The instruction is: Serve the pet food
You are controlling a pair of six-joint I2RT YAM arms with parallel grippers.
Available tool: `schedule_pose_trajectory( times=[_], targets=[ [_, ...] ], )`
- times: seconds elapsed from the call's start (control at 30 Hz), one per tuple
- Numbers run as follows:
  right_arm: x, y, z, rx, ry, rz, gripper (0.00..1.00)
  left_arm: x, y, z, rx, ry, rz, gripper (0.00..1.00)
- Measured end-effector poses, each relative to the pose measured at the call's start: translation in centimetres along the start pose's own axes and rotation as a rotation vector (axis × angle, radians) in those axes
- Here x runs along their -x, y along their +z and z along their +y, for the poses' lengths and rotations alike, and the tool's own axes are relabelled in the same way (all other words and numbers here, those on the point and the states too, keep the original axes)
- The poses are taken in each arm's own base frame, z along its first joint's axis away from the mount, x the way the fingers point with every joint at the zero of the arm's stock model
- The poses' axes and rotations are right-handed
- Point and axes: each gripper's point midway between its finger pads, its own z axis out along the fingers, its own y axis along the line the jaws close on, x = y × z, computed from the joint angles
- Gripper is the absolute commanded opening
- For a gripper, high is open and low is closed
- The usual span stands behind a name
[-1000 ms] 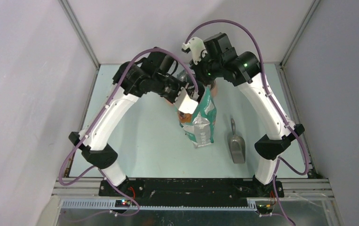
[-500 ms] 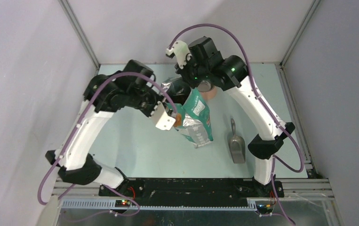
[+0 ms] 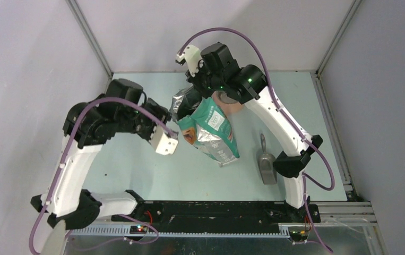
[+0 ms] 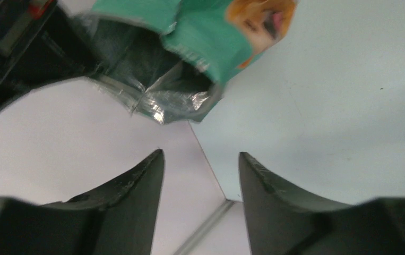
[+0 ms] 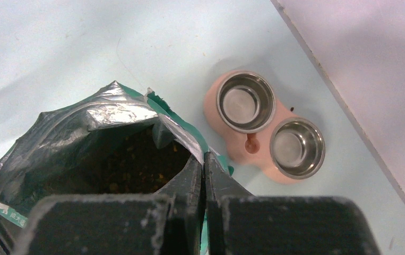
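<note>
- Jaws of right gripper [image 5: 204, 159] pinched tight on foil rim of teal bag [image 5: 78, 125].
- Just left of those jaws, down inside the open bag: pet food [image 5: 136, 166], brown kibble.
- Beyond and right of them, well apart: pink double bowl [image 5: 249, 154] on pale table [image 5: 57, 48].
- Jaws of left gripper [image 4: 200, 159] spread apart, gripping nothing; bag mouth ahead of fingertips, not touching.

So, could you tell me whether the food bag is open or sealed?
Open: the bag gapes at its mouth, brown kibble visible inside; the right gripper pinches its rim.
</note>
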Motion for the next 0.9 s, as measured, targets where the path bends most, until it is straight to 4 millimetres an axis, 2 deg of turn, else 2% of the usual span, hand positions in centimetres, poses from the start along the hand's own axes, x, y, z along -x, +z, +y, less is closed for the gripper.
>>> schedule_pose_trajectory(
  times=[0.17, 0.27, 0.43, 0.5, 0.53, 0.57, 0.6, 0.63, 0.77, 0.9],
  targets=[
    [0.1, 0.0, 0.3, 0.016, 0.002, -0.004, 0.00, 1.5, 1.9, -3.4, -0.078, 0.055, -0.066, 0.71],
    [0.0, 0.1, 0.4, 0.025, 0.002, -0.004, 0.00, 1.9, 3.7, -3.6, -0.096, 0.061, -0.091, 0.71],
    [-0.3, -0.7, 0.9, 0.054, -0.002, -0.006, 0.00, 1.9, 8.6, -2.8, -0.073, 0.066, -0.129, 0.69],
    [-0.4, -1.1, 1.0, 0.061, -0.002, -0.005, 0.00, 2.0, 9.6, -2.5, -0.064, 0.068, -0.141, 0.58],
    [-0.5, -1.3, 1.0, 0.064, -0.002, -0.006, 0.00, 2.0, 9.9, -2.2, -0.057, 0.070, -0.146, 0.44],
    [-0.5, -1.4, 1.0, 0.068, -0.002, -0.005, 0.00, 2.1, 10.1, -1.8, -0.051, 0.073, -0.150, 0.34],
    [-0.6, -1.5, 1.0, 0.069, -0.002, -0.005, 0.00, 2.1, 10.3, -1.7, -0.053, 0.072, -0.152, 0.13],
    [-0.6, -1.5, 1.0, 0.073, -0.001, -0.005, 0.00, 2.1, 10.4, -1.6, -0.060, 0.073, -0.152, 0.03],
    [-0.6, -1.5, 0.9, 0.100, -0.008, -0.014, 0.00, 2.0, 10.6, -1.3, -0.102, 0.067, -0.145, 0.00],
    [0.0, -1.4, 1.5, 0.150, -0.016, -0.039, 0.00, 1.9, 9.8, -1.8, -0.133, 0.029, -0.133, 0.00]
  ],
)
